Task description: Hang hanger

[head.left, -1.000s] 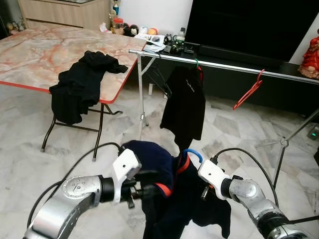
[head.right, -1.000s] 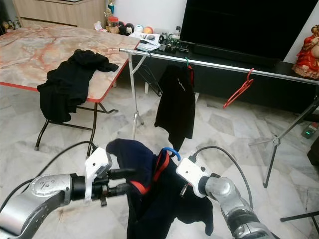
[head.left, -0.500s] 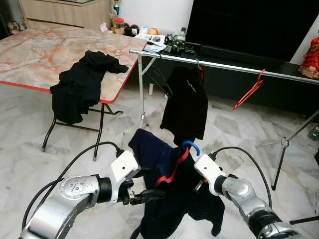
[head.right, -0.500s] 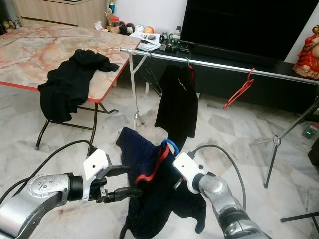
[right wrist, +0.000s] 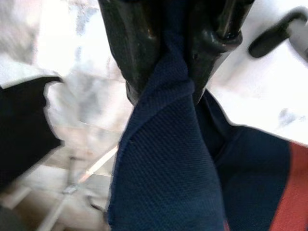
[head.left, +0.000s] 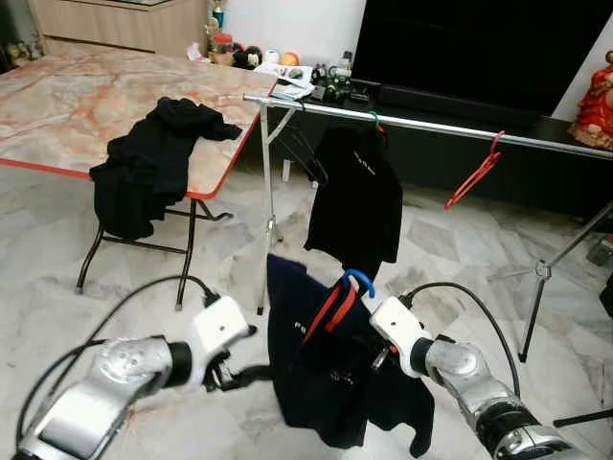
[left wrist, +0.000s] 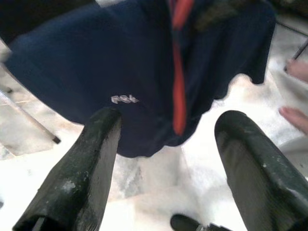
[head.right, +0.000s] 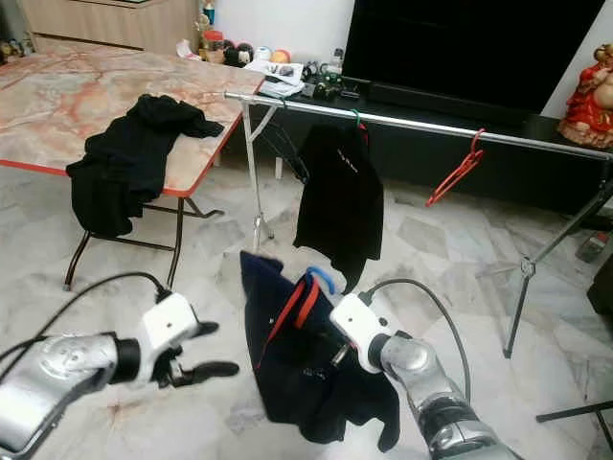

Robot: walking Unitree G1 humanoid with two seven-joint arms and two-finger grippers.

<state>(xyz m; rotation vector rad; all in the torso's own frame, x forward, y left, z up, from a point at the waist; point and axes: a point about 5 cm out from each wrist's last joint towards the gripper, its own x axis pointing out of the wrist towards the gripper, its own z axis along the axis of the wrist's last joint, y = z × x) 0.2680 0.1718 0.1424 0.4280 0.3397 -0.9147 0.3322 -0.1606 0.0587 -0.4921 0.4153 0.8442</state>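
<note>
You're in a home living room: pale marble floor, a large dark television on a low black console, and a folding marble-patterned table. A metal clothes rail carries one hung garment and empty hangers, and toys stand behind the table's far corner.

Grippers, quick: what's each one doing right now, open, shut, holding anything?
Left gripper: open, holding nothing, beside the navy shirt.
Right gripper: shut on the navy shirt's fabric, which hangs from it with the blue-hooked hanger.
</note>
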